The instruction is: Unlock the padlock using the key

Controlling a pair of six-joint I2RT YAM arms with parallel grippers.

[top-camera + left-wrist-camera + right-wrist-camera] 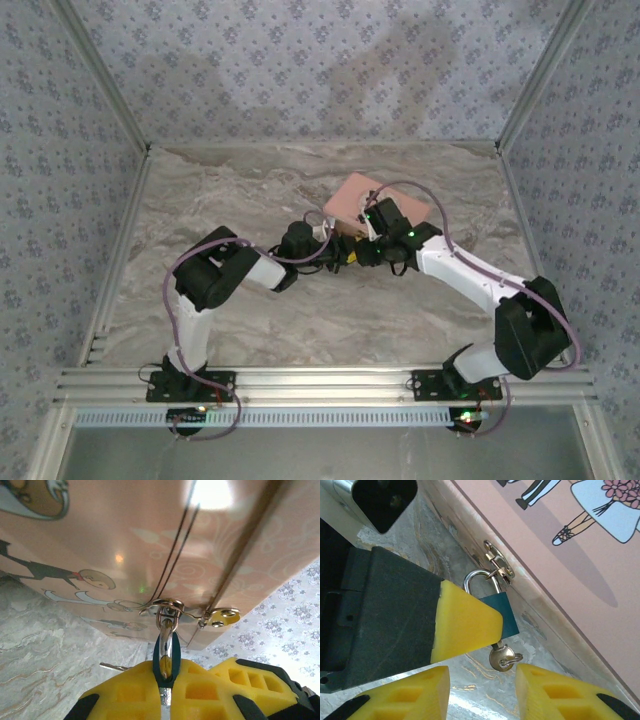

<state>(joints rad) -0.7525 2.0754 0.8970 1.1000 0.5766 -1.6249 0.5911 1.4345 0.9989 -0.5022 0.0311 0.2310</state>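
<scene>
The padlock (506, 614) has a teal body and a silver shackle hooked through the metal clasp (497, 560) on the front of the pink box (580, 580). The key (501, 657) is in the padlock's underside, its round head and small ring hanging down. My left gripper (169, 677) is shut on the padlock (160, 661), seen edge-on under the clasp (170, 605). One of its yellow fingers (462, 622) covers the lock's left half. My right gripper (482, 680) is open just below the key head, with its tips either side and not touching.
The pink box (350, 195) with the cartoon couple lies at the back centre of the marble table (230, 190), and both arms meet at its front edge. Patterned walls close in the table at the back and on both sides.
</scene>
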